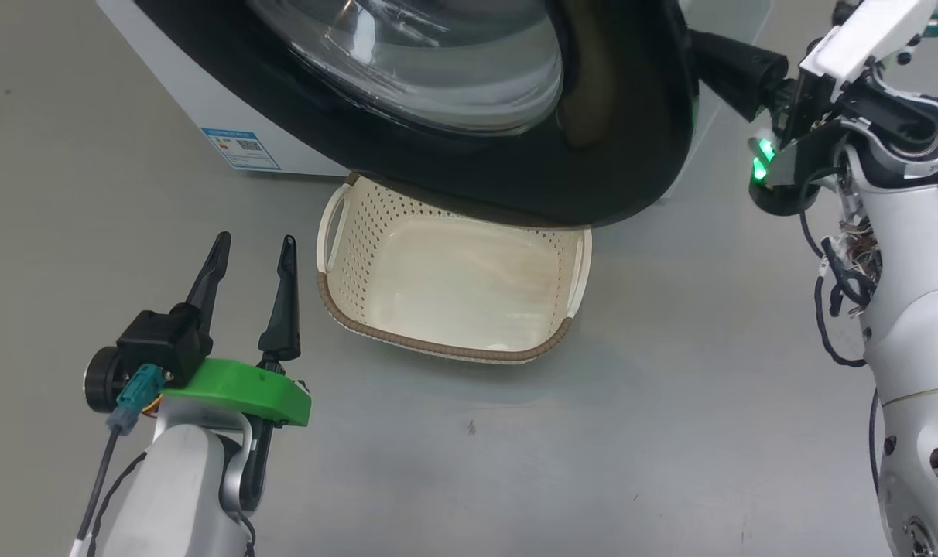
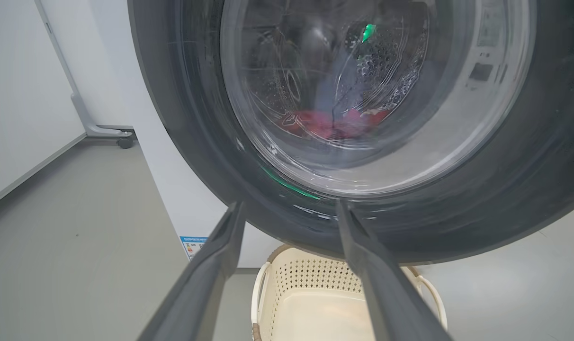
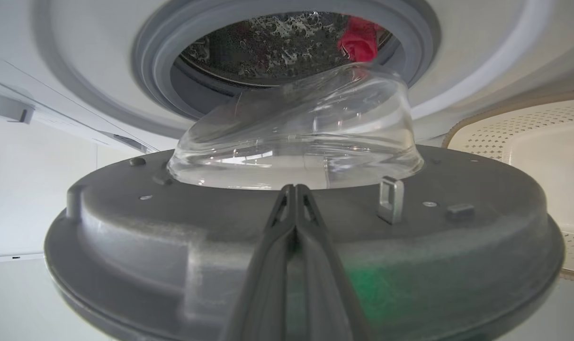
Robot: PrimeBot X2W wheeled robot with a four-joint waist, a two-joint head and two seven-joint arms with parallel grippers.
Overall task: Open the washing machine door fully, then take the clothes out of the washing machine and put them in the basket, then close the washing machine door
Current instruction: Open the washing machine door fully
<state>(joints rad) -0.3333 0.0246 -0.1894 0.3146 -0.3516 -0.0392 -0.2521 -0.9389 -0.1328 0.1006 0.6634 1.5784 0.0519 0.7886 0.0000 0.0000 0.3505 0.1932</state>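
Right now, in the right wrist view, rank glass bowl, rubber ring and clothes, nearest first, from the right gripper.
1. glass bowl, directly ahead of the right gripper.
2. rubber ring, behind the bowl.
3. clothes, inside the drum.

Head cam down; wrist cams close on door (image 2: 187,118), opp. faces.

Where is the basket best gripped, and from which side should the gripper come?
Probably the left handle of the basket, from above on the left. It stands as a thin loop off the wall, which open fingers can straddle, and the left gripper is beside it. Its far end lies under the washing machine door.
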